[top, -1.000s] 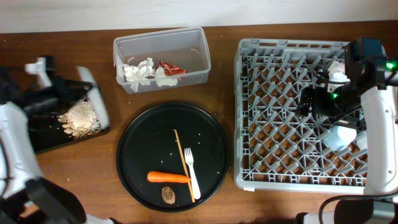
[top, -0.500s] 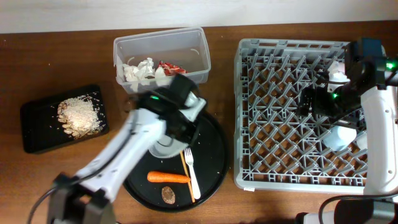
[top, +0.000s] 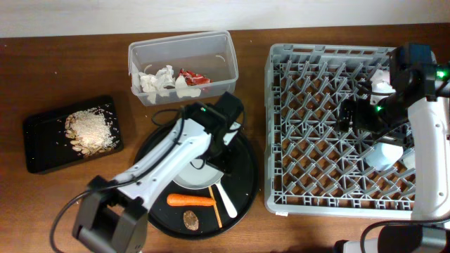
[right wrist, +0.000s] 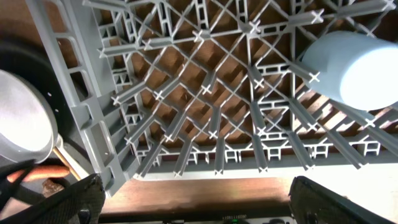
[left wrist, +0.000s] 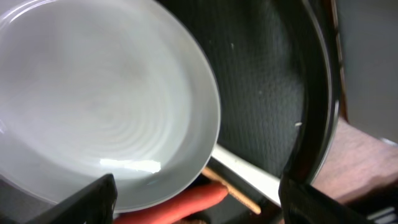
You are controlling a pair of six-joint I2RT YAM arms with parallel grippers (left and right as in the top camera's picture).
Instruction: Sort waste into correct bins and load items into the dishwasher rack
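Observation:
An off-white plate (top: pixel 188 176) (left wrist: pixel 93 106) lies on the round black tray (top: pixel 242 165), next to the carrot (top: pixel 190 200) (left wrist: pixel 186 200). My left gripper (top: pixel 214 156) (left wrist: pixel 196 202) hovers open just above the plate's rim, both fingers clear of it. Beside it lie the white fork (top: pixel 226 201), a chopstick (top: pixel 214 208) and a brown lump (top: pixel 190 220). Over the grey dishwasher rack (top: pixel 309 190) (right wrist: pixel 93 93) my right gripper (top: pixel 351 112) (right wrist: pixel 205 202) hangs open and empty. A pale blue cup (top: pixel 383 156) (right wrist: pixel 354 68) and a white cup (top: pixel 382 81) sit in the rack.
At the back stands the clear tub (top: pixel 218 60), holding white napkins (top: pixel 156 81) and a red wrapper (top: pixel 191 76). On the left, the shallow black tray (top: pixel 39 151) holds beige mushy food (top: pixel 88 130). Brown tabletop surrounds everything.
My left arm swung from the black tray on the left over to the round tray. The plate now lies there and the jaws have opened. Fork and chopstick shifted toward the lower right.

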